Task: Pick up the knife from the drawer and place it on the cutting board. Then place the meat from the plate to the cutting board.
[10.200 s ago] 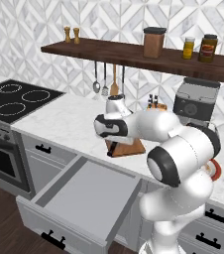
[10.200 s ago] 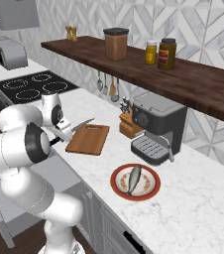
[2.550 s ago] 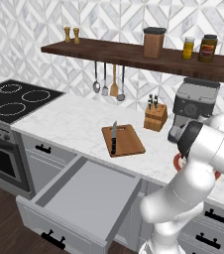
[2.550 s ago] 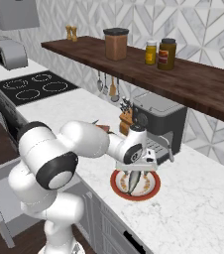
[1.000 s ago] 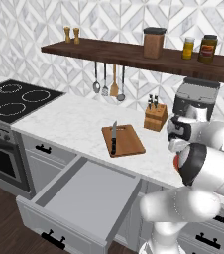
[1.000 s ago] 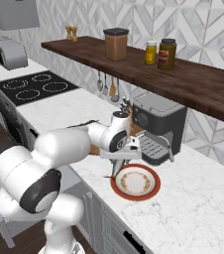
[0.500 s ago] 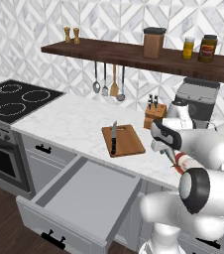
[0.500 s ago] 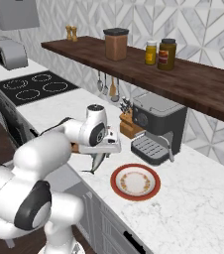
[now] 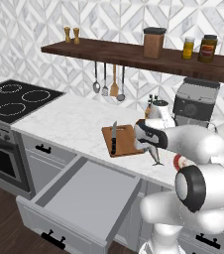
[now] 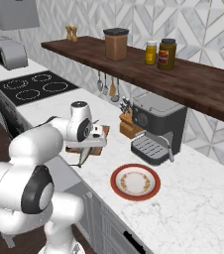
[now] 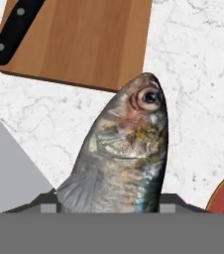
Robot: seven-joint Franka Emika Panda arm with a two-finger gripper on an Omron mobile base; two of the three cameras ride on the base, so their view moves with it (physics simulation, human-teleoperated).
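Silvery fish, the meat (image 11: 126,158), hangs tail-down, clamped in the pincer (image 9: 156,158), above the white marble tabletop (image 9: 79,121) between the plate (image 10: 135,182) and the cutting board (image 11: 82,42). The plate is bare. The knife (image 9: 114,138) already lies on the board's left side, and the drawer (image 9: 84,198) stands open below. To do this step well, I judge the arm should carry the fish further over the free right part of the board, clear of the knife, lower it until it nearly touches the wood, then let go gently so it does not slide off the edge.
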